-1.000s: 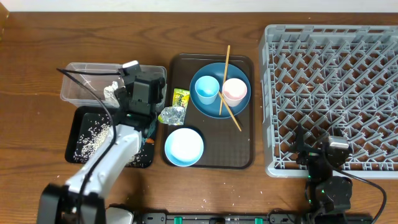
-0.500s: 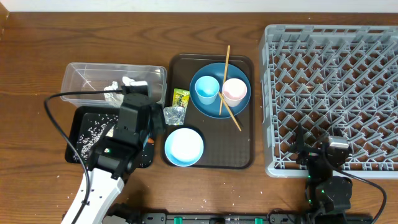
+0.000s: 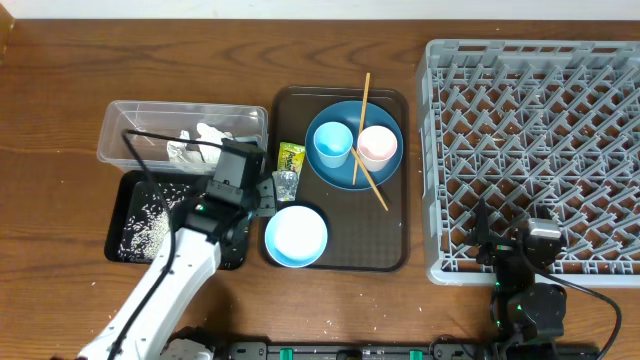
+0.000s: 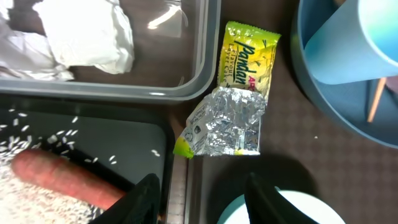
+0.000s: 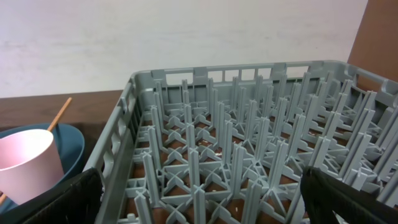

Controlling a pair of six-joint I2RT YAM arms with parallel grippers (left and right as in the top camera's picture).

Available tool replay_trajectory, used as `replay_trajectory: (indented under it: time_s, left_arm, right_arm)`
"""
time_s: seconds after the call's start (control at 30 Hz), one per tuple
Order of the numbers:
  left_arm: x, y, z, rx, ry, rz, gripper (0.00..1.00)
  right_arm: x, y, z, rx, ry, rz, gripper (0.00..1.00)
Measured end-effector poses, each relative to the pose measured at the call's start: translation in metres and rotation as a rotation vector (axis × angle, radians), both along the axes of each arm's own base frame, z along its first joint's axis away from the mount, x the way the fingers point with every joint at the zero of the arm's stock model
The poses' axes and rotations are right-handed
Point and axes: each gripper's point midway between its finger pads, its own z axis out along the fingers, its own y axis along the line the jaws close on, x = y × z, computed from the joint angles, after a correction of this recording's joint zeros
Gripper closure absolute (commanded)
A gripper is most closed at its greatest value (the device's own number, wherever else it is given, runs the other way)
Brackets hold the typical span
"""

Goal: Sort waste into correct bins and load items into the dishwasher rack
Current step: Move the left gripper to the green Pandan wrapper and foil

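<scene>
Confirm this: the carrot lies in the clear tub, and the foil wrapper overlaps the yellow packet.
Wrong on the carrot: it lies in the black tray among the rice, not the clear tub, as the left wrist view shows. The foil wrapper does overlap the yellow packet.

tissues (image 4: 87,34) in tub (image 4: 208,56) | carrot (image 4: 62,177) in bin tray (image 4: 127,134) | wrapper (image 4: 227,121) on packet (image 4: 249,53)

Two cups (image 3: 333,143), two bins (image 3: 150,108), one plate (image 3: 340,113)

Left arm (image 3: 172,275): white link, black housing, black left claw (image 4: 205,199), looping black cable (image 3: 160,138). Right arm (image 3: 527,295): black, green lights (image 3: 515,296).
</scene>
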Motion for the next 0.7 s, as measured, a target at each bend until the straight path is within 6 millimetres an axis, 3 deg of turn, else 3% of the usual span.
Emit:
replay_trajectory:
  time_s: [0.7]
  left_arm:
    - [0.02, -0.007, -0.045, 0.019, 0.063, -0.003, 0.54]
  right_arm:
    - [0.0, 0.0, 0.0, 0.0, 0.0, 0.0, 0.01]
